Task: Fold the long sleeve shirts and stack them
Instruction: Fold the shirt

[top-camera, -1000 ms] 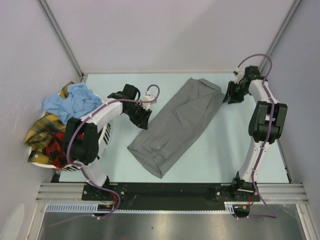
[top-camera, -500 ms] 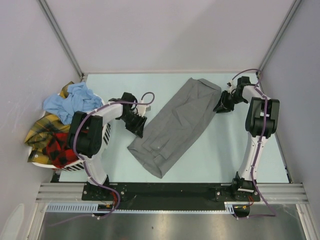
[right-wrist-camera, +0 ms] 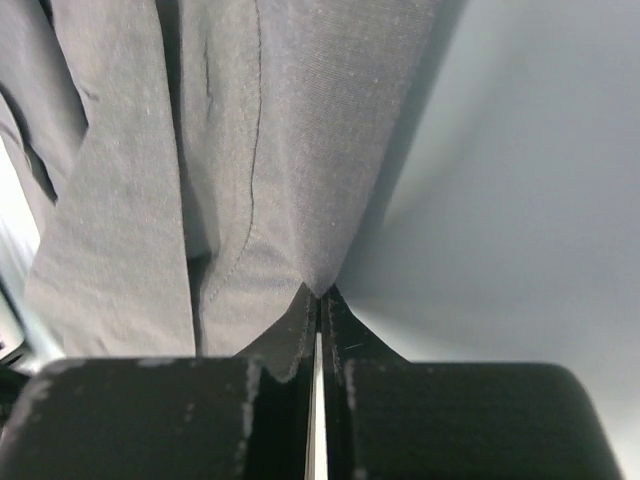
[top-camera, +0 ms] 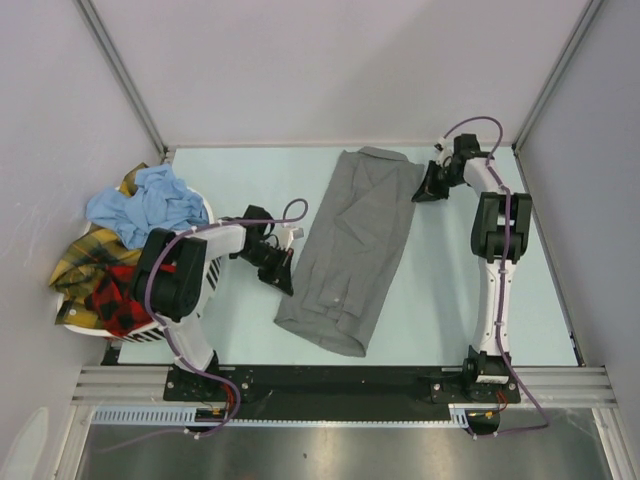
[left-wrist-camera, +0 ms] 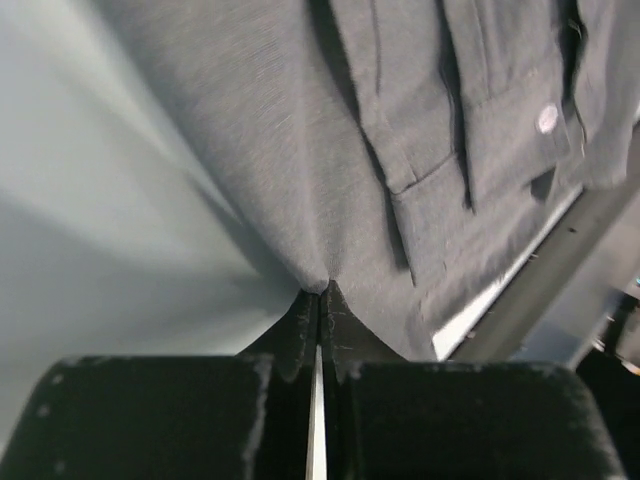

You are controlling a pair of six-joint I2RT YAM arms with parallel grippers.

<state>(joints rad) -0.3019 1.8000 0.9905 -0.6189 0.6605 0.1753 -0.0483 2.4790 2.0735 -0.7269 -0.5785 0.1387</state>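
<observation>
Left pincer [left-wrist-camera: 320, 292] and right pincer [right-wrist-camera: 320, 293] each clamp an edge of the fine-woven grey shirt [top-camera: 352, 245].

Pale mint table [top-camera: 450, 290], evenly lit; plain grey walls [top-camera: 330, 70] behind it and on both sides, slanting metal posts [top-camera: 120, 75] at its far corners, a steel sheet [top-camera: 330, 455] just past its near edge.

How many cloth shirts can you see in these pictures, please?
4: a plain grey shirt spread mid-table; a light blue shirt, a yellow plaid shirt and a red-and-black plaid shirt piled at left. Others may lie hidden underneath.
</observation>
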